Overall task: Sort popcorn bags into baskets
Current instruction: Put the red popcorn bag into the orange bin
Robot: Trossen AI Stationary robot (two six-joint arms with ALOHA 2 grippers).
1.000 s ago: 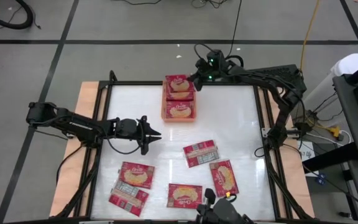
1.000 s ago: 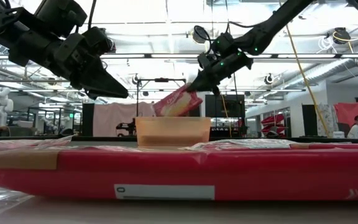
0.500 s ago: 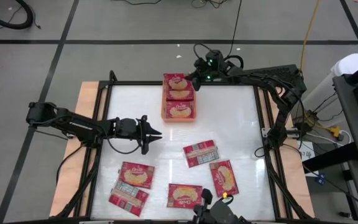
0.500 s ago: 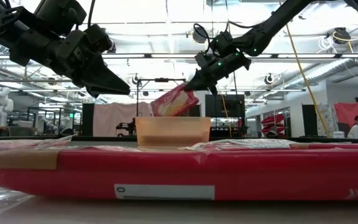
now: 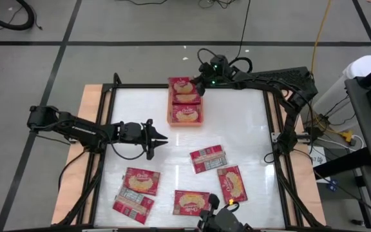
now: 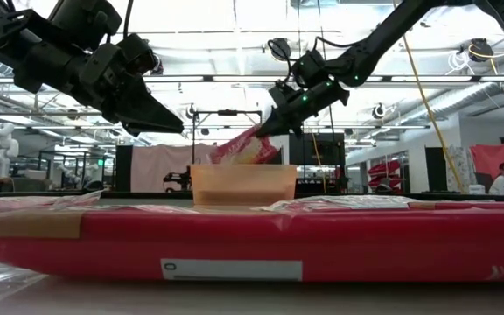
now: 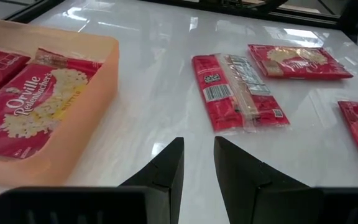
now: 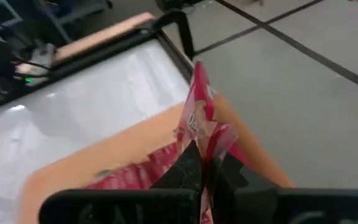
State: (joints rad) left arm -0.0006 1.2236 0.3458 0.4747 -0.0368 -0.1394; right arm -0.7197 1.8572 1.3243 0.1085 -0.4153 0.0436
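Your right gripper [image 5: 198, 82] is clamped on the edge of a popcorn bag [image 5: 183, 86], holding it tilted over the far end of the orange tray [image 5: 185, 120], not released yet. The tray already holds what look like two bags, though the stack is hard to count from above. Five packets [image 5: 209, 158] remain loose on the table's near half. The right arm reaches in from the far right corner. Your left gripper [image 5: 161, 138] hovers mid-table, fingers slightly apart, holding nothing, pointing toward the loose packets.

Robotics lab: framed test table [image 5: 250, 129]
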